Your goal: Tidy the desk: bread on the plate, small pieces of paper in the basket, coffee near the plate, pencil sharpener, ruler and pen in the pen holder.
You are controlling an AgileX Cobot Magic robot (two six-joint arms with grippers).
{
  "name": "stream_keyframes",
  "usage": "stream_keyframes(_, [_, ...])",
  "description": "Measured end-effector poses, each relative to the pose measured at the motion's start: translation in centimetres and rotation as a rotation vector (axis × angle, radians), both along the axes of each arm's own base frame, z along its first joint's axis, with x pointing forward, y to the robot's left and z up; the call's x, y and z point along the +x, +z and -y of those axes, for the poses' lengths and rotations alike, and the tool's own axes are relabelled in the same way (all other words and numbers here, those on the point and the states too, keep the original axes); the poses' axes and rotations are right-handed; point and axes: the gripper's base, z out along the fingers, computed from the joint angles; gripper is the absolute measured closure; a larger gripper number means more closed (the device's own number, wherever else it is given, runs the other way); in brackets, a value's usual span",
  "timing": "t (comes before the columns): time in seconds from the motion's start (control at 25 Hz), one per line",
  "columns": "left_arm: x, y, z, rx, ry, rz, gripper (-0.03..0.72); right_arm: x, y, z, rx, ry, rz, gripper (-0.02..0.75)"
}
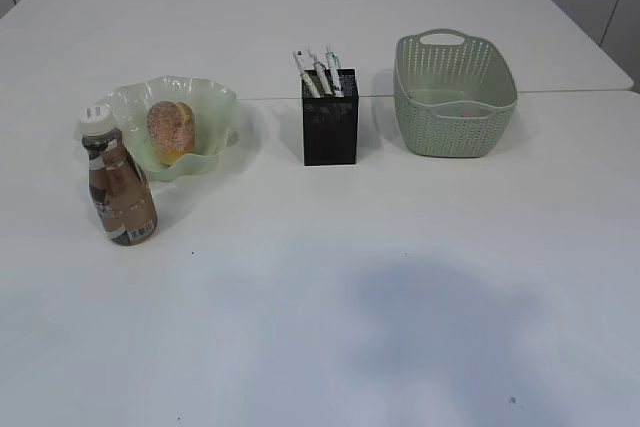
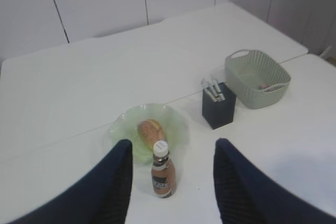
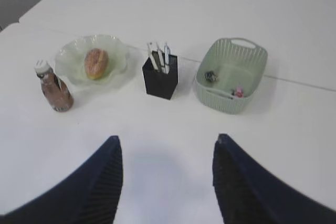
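Both grippers, left (image 2: 170, 182) and right (image 3: 165, 179), I see spread apart and empty above the desk (image 1: 330, 297). Bread (image 1: 171, 130) lies in the plate (image 1: 215, 107), coffee (image 1: 120, 192) just beside it.

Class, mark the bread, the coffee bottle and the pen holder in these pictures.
bread (image 1: 171, 130): exterior view, on its speckled top.
coffee bottle (image 1: 121, 199): exterior view, on the brown-and-white label.
pen holder (image 1: 330, 125): exterior view, on the black mesh front wall.
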Motion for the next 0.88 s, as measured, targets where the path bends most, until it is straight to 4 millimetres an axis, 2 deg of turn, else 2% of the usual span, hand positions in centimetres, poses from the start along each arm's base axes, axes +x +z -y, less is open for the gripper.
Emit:
stream_keyframes(0.04, [-1.0,0.0,-0.3,-0.021,-0.017,0.017,0.339,-0.4,-0.5,0.1,-0.002,0.000,-0.005,0.299])
stream_keyframes(0.08, [-2.1,0.0,-0.6,-0.039,-0.030,0.036,0.342,-1.6,-1.8,0.5,-0.005,0.000,-0.014,0.299])
stream_keyframes(0.12, [-3.0,-0.3,-0.8,-0.056,-0.047,0.044,0.344,-1.9,-2.1,0.7,-0.005,0.000,-0.015,0.299])
stream_keyframes(0.16, [-3.7,-0.8,-0.9,-0.069,-0.067,0.043,0.345,-3.5,-3.3,1.2,-0.002,0.000,-0.006,0.299])
stream_keyframes(0.24, [-4.4,-2.2,-0.8,-0.081,-0.109,0.020,0.347,-5.5,-4.6,1.9,0.000,0.003,0.019,0.299])
stream_keyframes(0.28, [-4.7,-3.1,-0.7,-0.078,-0.135,0.003,0.347,-5.5,-4.6,1.9,0.000,0.003,0.019,0.299])
stream_keyframes(0.32, [-4.8,-4.1,-0.5,-0.067,-0.160,-0.019,0.347,-7.7,-6.3,2.6,0.008,0.007,0.063,0.299])
stream_keyframes(0.44, [-6.0,-7.2,-0.8,-0.026,-0.199,-0.037,0.347,-9.8,-8.7,3.4,0.010,0.009,0.103,0.299])
stream_keyframes(0.56, [-8.2,-10.4,-1.8,-0.007,-0.211,-0.004,0.347,-11.3,-10.6,3.9,0.017,0.007,0.137,0.299])
stream_keyframes(0.72, [-11.6,-14.8,-3.3,-0.033,-0.218,0.077,0.347,-11.5,-12.8,4.0,0.009,0.009,0.121,0.299])
stream_keyframes(0.8, [-12.0,-16.4,-3.5,-0.036,-0.217,0.073,0.347,-11.8,-13.4,4.1,0.007,0.010,0.128,0.299])
stream_keyframes(0.88, [-11.2,-17.2,-3.1,-0.033,-0.221,0.039,0.347,-11.8,-14.3,4.1,-0.009,0.019,0.130,0.299])
